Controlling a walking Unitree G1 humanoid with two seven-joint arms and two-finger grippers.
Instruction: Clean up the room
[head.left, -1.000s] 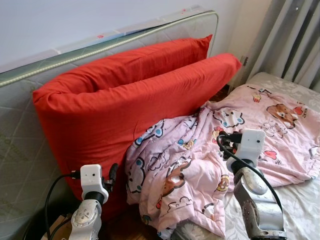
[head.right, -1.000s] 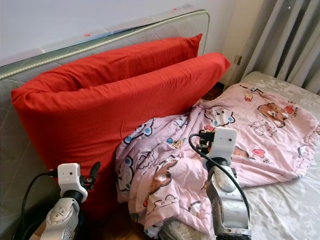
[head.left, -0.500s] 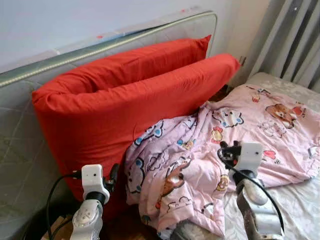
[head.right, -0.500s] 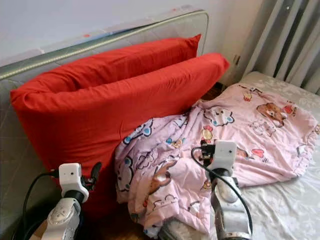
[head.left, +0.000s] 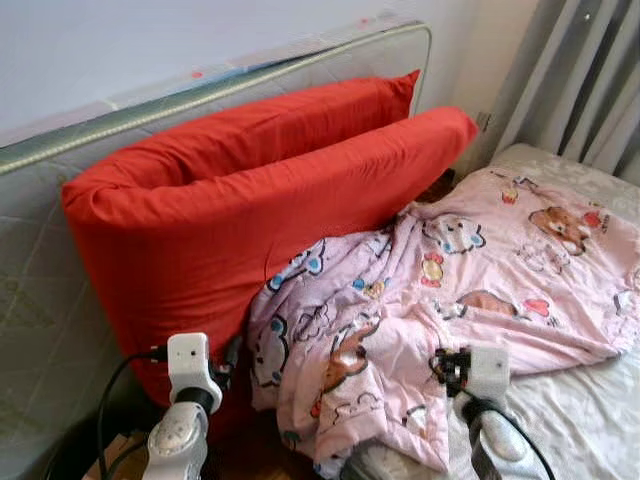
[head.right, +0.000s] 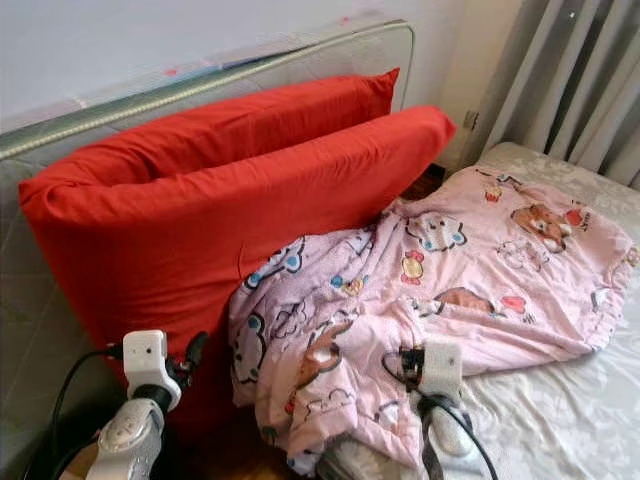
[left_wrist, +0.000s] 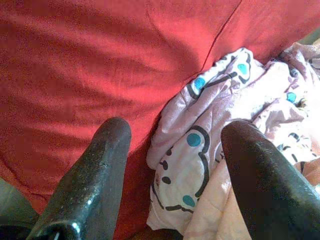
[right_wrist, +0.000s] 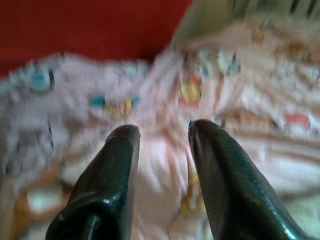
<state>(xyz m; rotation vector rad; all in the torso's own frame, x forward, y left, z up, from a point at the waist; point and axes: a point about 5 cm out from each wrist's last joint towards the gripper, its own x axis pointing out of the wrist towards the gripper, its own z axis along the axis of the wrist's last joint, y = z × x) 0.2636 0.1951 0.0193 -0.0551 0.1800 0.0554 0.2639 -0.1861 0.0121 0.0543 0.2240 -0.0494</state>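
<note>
Far left of the frame, the grey mattress stands on edge against the wall, and the big red cushion leans on it, filling the upper left and middle. Nothing there has budged in the last second.

Lower left, my left claw hangs where it was, fingers spread wide, nothing between them. Its wrist view looks straight at the seam where red cloth meets the quilt's hanging corner (blue-eyed cartoon print, quite close).

Centre to right, the pink quilt lies rumpled, one end slumped off the bed's edge toward the floor, the rest spread toward the upper right of the frame, beside the curtains. The white bedsheet shows bare at lower right.

Now the change: my right arm has dropped. A second ago its wrist sat up over the middle of the quilt; now it's sunk to the bottom edge, lower right. My right claw has its fingers parted with a gap between them, holding nothing, and its view is smeared with motion.

I read that as a pull-back rather than a reach. The quilt is unfolded and not in either claw, so tidying this bed has hardly begun.
</note>
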